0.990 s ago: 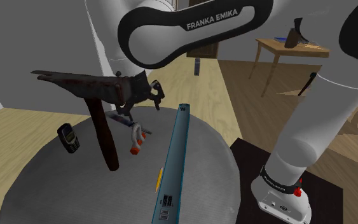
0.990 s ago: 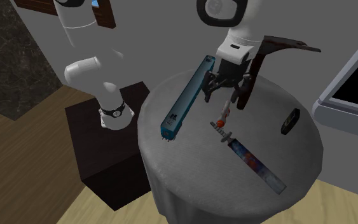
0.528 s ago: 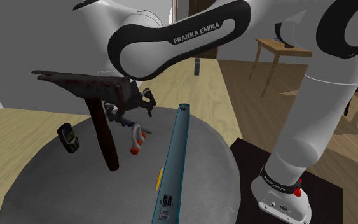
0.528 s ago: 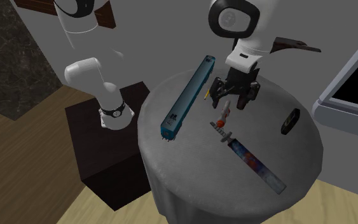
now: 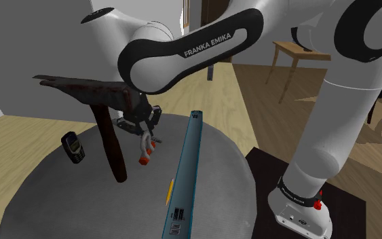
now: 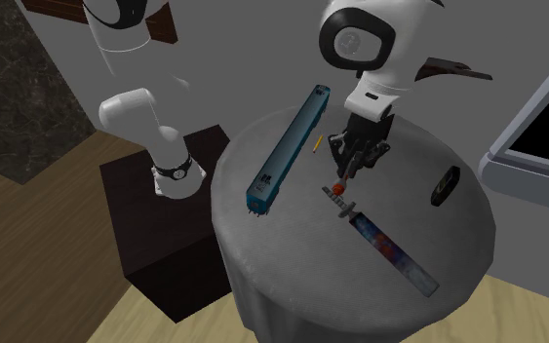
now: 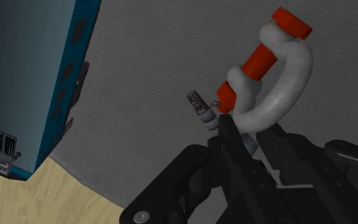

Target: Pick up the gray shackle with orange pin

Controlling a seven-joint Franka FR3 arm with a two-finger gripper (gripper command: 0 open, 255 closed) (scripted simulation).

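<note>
Black gripper (image 7: pixel 252 139) down on the round grey table (image 5: pixel 60 204), its two fingers clamped on the curved bow of the pale grey shackle (image 7: pixel 290 81), whose orange pin (image 7: pixel 260 60) sits at the end away from the hand. The shackle lies near the long blue case (image 5: pixel 186 170), alongside the half of it nearer the stand. Reach and grasp look done. The lift remains, as the shackle appears to rest on the tabletop.
</note>
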